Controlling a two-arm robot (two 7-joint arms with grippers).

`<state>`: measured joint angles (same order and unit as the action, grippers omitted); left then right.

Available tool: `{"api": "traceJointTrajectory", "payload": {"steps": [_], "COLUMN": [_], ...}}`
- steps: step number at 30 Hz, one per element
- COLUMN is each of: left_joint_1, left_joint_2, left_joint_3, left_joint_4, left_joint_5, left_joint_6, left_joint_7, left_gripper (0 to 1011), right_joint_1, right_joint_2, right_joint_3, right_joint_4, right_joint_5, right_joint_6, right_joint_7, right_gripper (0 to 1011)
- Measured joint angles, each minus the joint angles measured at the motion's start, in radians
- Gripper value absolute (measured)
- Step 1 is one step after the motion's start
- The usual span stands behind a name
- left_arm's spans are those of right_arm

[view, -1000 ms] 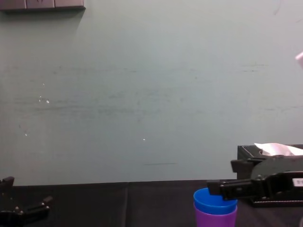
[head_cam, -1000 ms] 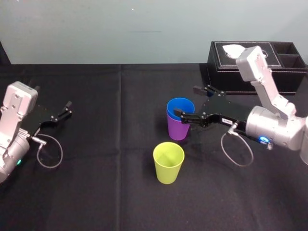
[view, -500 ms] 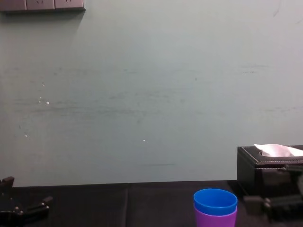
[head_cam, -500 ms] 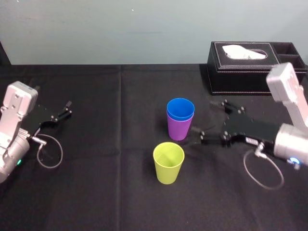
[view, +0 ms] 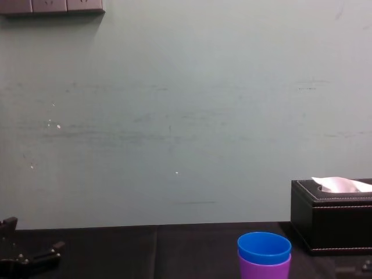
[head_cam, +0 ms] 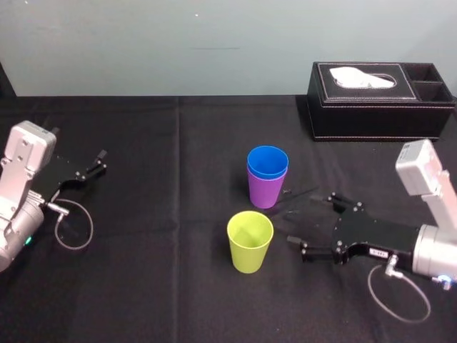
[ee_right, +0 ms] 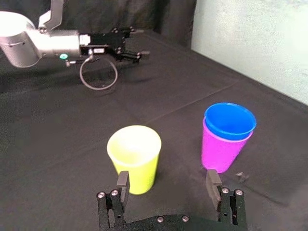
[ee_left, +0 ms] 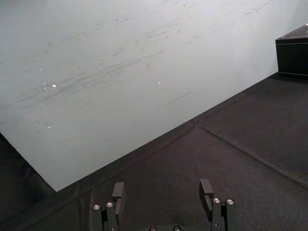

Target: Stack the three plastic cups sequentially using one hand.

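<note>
**Right gripper open beside the yellow-green cup; two cups already nested**

The right gripper (head_cam: 311,219) is being held low over the black table (head_cam: 164,293), released, with nothing between its spread fingers (ee_right: 212,182). It is being pointed toward the robot's left, at the middle of the table.

The yellow-green cup (head_cam: 250,241) is standing just beyond the fingertips on that side, apart from them and untouched. Its long axis is vertical and its mouth is up. In the right wrist view it is being seen in line with one finger, not centred in the gap. Judgement: the gripper is being required to shift sideways before closing, or one finger may knock the cup wall.

The right arm is much the nearer. The left gripper (head_cam: 89,171) is being kept parked at the far left of the table, jaws apart and empty.

Contents:
- The blue cup (head_cam: 268,162) is being carried inside the purple cup (head_cam: 265,191), its rim showing above the purple rim. This pair is standing just behind the yellow-green cup.
- The yellow-green cup is empty.
- The tissue box (head_cam: 378,114) at the back right is holding a white tissue (head_cam: 363,76).

Judgement: one cup is left to stack.
</note>
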<state>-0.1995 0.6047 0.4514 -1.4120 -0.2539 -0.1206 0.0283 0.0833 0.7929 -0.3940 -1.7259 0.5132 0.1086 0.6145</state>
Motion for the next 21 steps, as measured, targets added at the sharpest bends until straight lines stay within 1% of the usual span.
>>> {"api": "traceJointTrajectory", "payload": {"steps": [10,13,21], "left_joint_1": [0.0,0.0,0.0], "left_joint_2": [0.0,0.0,0.0], "left_joint_3": [0.0,0.0,0.0], "left_joint_4": [0.0,0.0,0.0], "left_joint_5": [0.0,0.0,0.0], "left_joint_6": [0.0,0.0,0.0], "left_joint_7": [0.0,0.0,0.0], "left_gripper": [1011,1011,1011], "right_joint_1": [0.0,0.01,0.029], "right_joint_2": [-0.018,-0.03,-0.047], "right_joint_3": [-0.042,-0.06,-0.082], "right_joint_4": [0.019,0.031,0.049], "right_joint_5": [-0.02,-0.033,-0.044], "right_joint_6": [-0.004,-0.002,0.002], "right_joint_7": [0.008,0.01,0.018], "right_gripper": [1004,1004,1004]}}
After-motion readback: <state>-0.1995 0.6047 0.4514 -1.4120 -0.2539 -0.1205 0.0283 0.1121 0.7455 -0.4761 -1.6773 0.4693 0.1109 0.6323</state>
